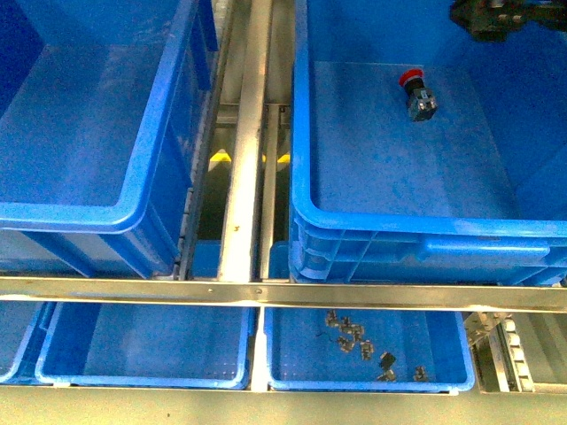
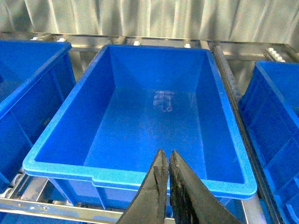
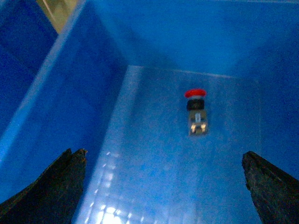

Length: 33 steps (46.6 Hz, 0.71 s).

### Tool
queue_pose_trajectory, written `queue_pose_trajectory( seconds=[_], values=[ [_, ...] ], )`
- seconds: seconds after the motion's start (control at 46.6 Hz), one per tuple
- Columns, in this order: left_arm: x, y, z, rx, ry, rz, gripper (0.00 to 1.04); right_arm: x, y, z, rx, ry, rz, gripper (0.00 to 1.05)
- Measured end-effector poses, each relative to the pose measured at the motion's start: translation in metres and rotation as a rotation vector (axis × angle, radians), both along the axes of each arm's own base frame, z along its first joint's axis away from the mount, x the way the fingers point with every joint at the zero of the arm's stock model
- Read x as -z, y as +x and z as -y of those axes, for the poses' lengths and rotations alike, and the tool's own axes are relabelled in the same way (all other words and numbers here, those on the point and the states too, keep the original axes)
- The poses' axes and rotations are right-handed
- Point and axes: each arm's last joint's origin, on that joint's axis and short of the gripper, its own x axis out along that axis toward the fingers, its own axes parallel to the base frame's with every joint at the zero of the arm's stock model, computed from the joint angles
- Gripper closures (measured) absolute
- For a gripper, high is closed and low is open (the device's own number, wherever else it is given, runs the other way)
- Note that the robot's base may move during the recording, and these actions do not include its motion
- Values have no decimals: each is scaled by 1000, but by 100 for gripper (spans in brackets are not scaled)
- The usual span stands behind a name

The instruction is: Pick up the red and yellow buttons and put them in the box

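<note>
Bare box (image 1: 299,133) floor surrounds red button (image 1: 416,93), seemingly clear of walls.

Shallow blue trays (image 1: 142,347), small metal parts (image 1: 350,336) in 1, steel rail (image 1: 266,292) across

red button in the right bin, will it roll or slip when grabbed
The red button lies on its side on the smooth floor of the blue bin, so a nudge would probably swing it around its round cap. Its blocky body likely offers flatter gripping faces. It looks rigid.
</note>
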Motion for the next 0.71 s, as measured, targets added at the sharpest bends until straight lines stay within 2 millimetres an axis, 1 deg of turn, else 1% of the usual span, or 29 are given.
queue_pose_trajectory(
  seconds=[0.043, 0.064, 0.15, 0.172, 0.215, 0.236, 0.301, 0.344, 0.387, 0.43, 0.494, 0.537, 0.58, 0.601, 0.687, 0.709],
  values=[
    [0, 0, 0, 0, 0, 0, 102, -2, -27, 4, 20, 35, -2, 6],
    [0, 0, 0, 0, 0, 0, 102, -2, -34, 5, 29, 46, -4, 6],
    [0, 0, 0, 0, 0, 0, 102, 1, -89, 12, 127, 134, -50, 6],
    [0, 0, 0, 0, 0, 0, 102, 2, -96, 13, 138, 145, -57, 6],
    [0, 0, 0, 0, 0, 0, 102, 6, -117, 15, 173, 180, -68, 6],
    [0, 0, 0, 0, 0, 0, 102, 6, -124, 16, 183, 200, -67, 6],
    [0, 0, 0, 0, 0, 0, 102, 4, -133, 17, 197, 233, -52, 6],
    [0, 0, 0, 0, 0, 0, 102, 5, -133, 17, 232, 201, 27, 11],
    [0, 0, 0, 0, 0, 0, 102, 6, -136, 19, 255, 145, 148, 17],
    [0, 0, 0, 0, 0, 0, 102, 12, -145, 21, 252, 73, 261, 28],
    [0, 0, 0, 0, 0, 0, 102, 11, -158, 24, 243, 25, 340, 42],
    [0, 0, 0, -1, 0, 0, 102, 9, -165, 26, 240, 6, 365, 50],
    [0, 0, 0, 0, 0, 0, 102, 9, -169, 28, 240, -5, 375, 57],
    [0, 0, 0, 0, 0, 0, 102, 9, -170, 28, 241, -7, 375, 59],
    [0, 0, 0, 0, 0, 0, 102, 13, -179, 32, 237, -18, 365, 73],
    [0, 0, 0, 0, 0, 0, 102, 14, -181, 35, 217, -19, 360, 78]
  ],
)
